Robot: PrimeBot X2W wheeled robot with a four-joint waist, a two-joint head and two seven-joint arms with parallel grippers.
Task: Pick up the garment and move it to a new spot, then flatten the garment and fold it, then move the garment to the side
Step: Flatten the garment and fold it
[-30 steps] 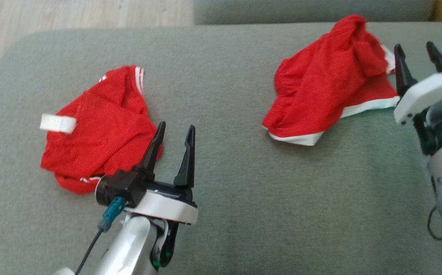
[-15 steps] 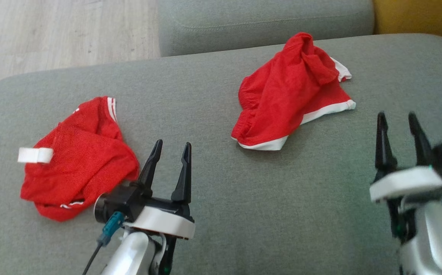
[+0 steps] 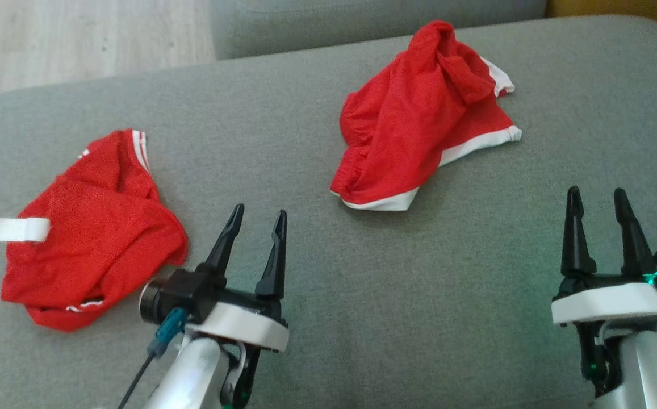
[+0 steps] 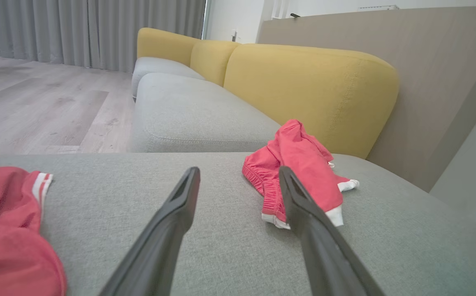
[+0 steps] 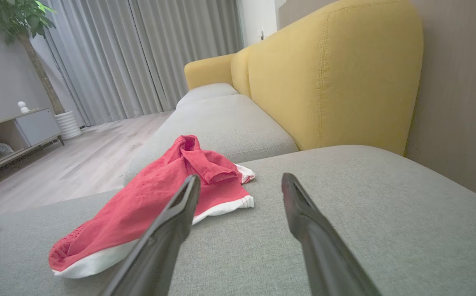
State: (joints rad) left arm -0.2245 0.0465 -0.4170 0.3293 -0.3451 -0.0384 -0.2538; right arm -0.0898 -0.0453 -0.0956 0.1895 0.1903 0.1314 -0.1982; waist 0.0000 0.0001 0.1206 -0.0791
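**lurker:** What are your grippers up to?

**me:** Nothing much. My left gripper (image 3: 260,211) has its fingers spread and empty over the grey cushion (image 3: 373,295). My right gripper (image 3: 596,192) is the same, parted and holding nothing.

**lurker:** And the laundry?

**me:** The red shorts (image 3: 419,113) are crumpled, white hem showing, toward the far side of the cushion ahead of me. The other red garment (image 3: 90,238) is bunched just left of my left gripper, with a white tab (image 3: 21,229) sticking out (can't tell which one is "the" garment). The head view shows the two heaps well apart. The low wrist views add a yellow backrest (image 4: 312,90) rising behind the shorts, and curtains (image 5: 139,57).

**lurker:** Room to move?

**me:** There's bare cushion between the heaps and along my side. The far-left edge rounds off to wooden floor (image 3: 78,40).
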